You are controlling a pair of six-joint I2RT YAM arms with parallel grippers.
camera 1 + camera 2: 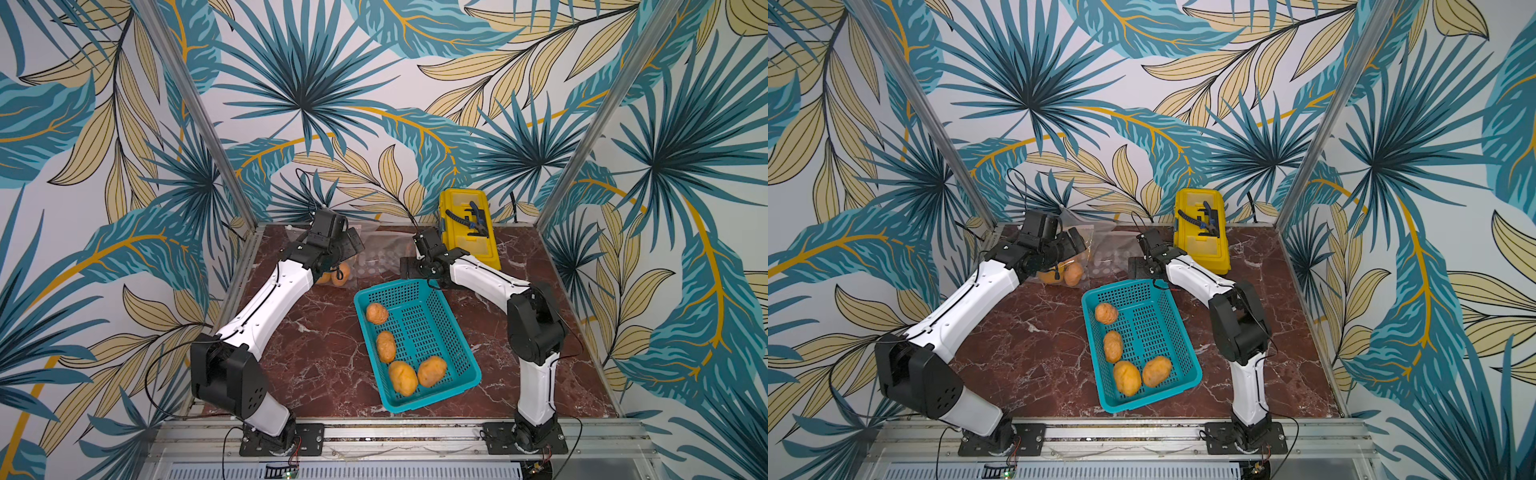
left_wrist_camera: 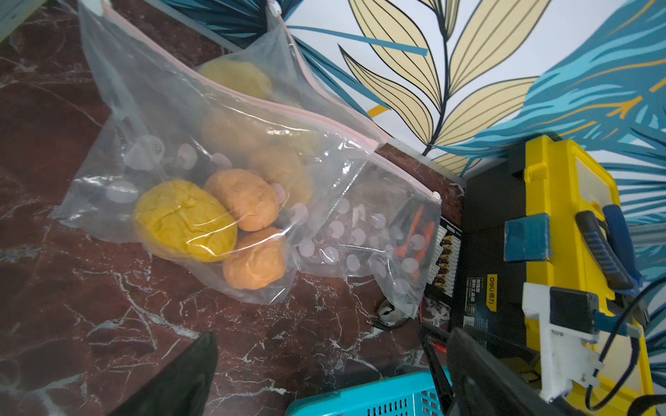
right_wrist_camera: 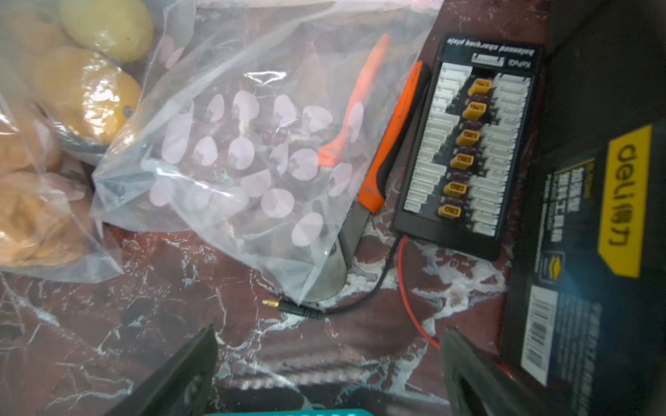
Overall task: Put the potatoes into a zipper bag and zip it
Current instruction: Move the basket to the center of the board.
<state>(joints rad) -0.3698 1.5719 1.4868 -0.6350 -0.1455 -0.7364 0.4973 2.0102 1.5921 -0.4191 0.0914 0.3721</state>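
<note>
A clear zipper bag [image 2: 173,119] with white dots and a pink zip strip lies at the back of the table, also seen in both top views [image 1: 374,259] [image 1: 1100,253]. Its mouth is zipped closed and several potatoes [image 2: 183,219] sit inside. More potatoes [image 1: 402,377] [image 1: 1126,377], several of them, lie in the teal basket [image 1: 399,284] [image 1: 1125,284]. My left gripper [image 2: 331,356] [image 1: 353,249] hovers open by the bag's left end, holding nothing. The right gripper [image 3: 328,353] [image 1: 409,268] is open and empty near the bag's right corner [image 3: 299,288].
A yellow toolbox [image 1: 467,228] with pliers on its lid stands at the back right. A black charging board [image 3: 468,144] with loose wires lies beside it. An orange-handled tool [image 3: 389,144] lies partly under the bag. Patterned walls close in three sides.
</note>
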